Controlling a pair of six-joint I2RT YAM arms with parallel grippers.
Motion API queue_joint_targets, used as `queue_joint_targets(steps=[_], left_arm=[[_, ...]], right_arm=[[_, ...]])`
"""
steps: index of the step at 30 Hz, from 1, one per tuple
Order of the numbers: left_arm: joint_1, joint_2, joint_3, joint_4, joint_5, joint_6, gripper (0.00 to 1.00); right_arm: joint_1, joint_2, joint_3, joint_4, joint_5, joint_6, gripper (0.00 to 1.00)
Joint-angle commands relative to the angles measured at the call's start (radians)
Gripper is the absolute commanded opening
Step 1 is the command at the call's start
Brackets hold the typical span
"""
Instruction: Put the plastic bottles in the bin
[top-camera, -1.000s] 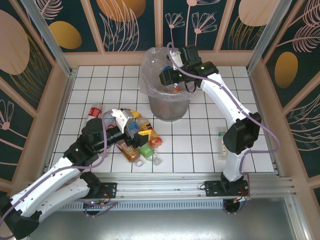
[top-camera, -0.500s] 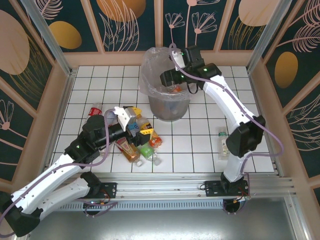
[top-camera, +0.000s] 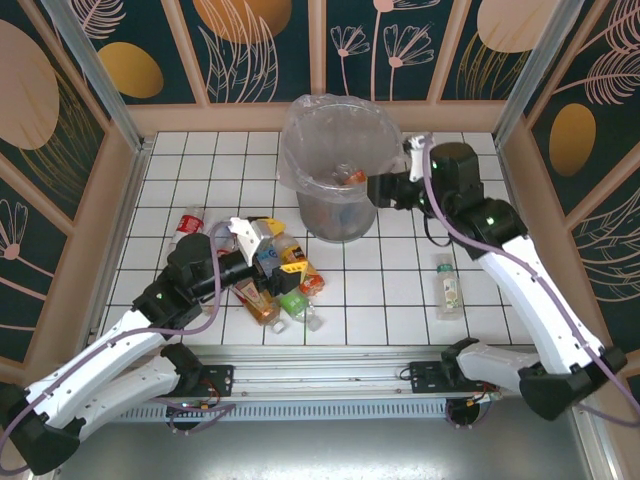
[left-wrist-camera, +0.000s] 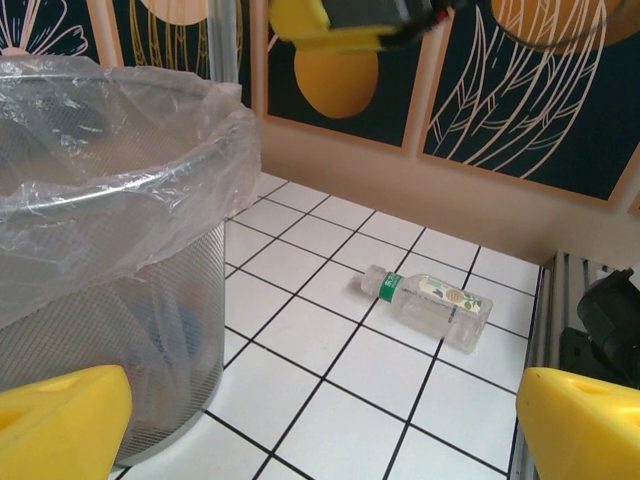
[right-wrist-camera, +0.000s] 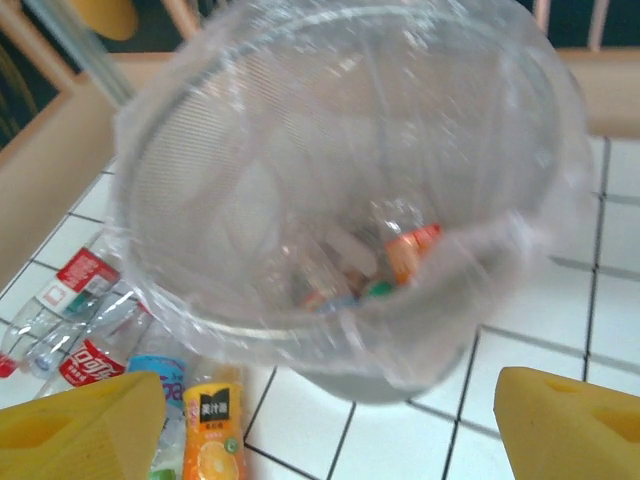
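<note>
The bin (top-camera: 335, 205), a grey mesh wastebasket lined with a clear bag, stands at the back middle of the tiled floor, with bottles (right-wrist-camera: 400, 255) lying inside it. My right gripper (top-camera: 376, 187) hangs open just right of the bin's rim, and nothing is between its yellow fingers (right-wrist-camera: 80, 430). A pile of plastic bottles (top-camera: 285, 290) lies front left of the bin. My left gripper (top-camera: 280, 248) hovers open over that pile and holds nothing. In the left wrist view, one green-capped bottle (left-wrist-camera: 430, 300) lies alone on the tiles beyond the gripper (left-wrist-camera: 320, 430).
A red-labelled bottle (top-camera: 188, 222) lies apart at the left of the pile. The lone green-capped bottle (top-camera: 447, 285) lies right of centre, near the right arm. Wooden walls with dark panels (top-camera: 260, 50) close in the tiled floor on three sides.
My right gripper has drawn back from above the bin to its right side and its jaws have opened wider. The left gripper has stayed in place over the pile.
</note>
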Motion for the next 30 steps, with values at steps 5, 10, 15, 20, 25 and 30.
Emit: queue_joint_targets(steps=[5, 10, 15, 20, 25, 30], left_arm=[[-0.002, 0.016, 0.019, -0.027, 0.052, 0.014, 0.99], [-0.003, 0.028, 0.027, -0.036, 0.068, 0.016, 0.98], [-0.004, 0.029, 0.036, -0.046, 0.076, 0.013, 0.98], [-0.003, 0.029, 0.04, -0.056, 0.086, 0.017, 0.99], [-0.003, 0.026, 0.041, -0.06, 0.094, 0.016, 0.98], [-0.003, 0.028, 0.043, -0.06, 0.105, 0.018, 0.99]], right_arm=[[-0.001, -0.13, -0.249, -0.06, 0.307, 0.301, 0.88], [-0.024, -0.176, -0.396, -0.057, 0.42, 0.39, 0.92], [-0.115, -0.163, -0.517, 0.0, 0.405, 0.405, 0.99], [-0.191, -0.154, -0.611, 0.037, 0.437, 0.445, 0.99], [-0.217, -0.144, -0.703, 0.064, 0.459, 0.495, 0.99], [-0.216, -0.117, -0.746, 0.096, 0.416, 0.503, 0.99]])
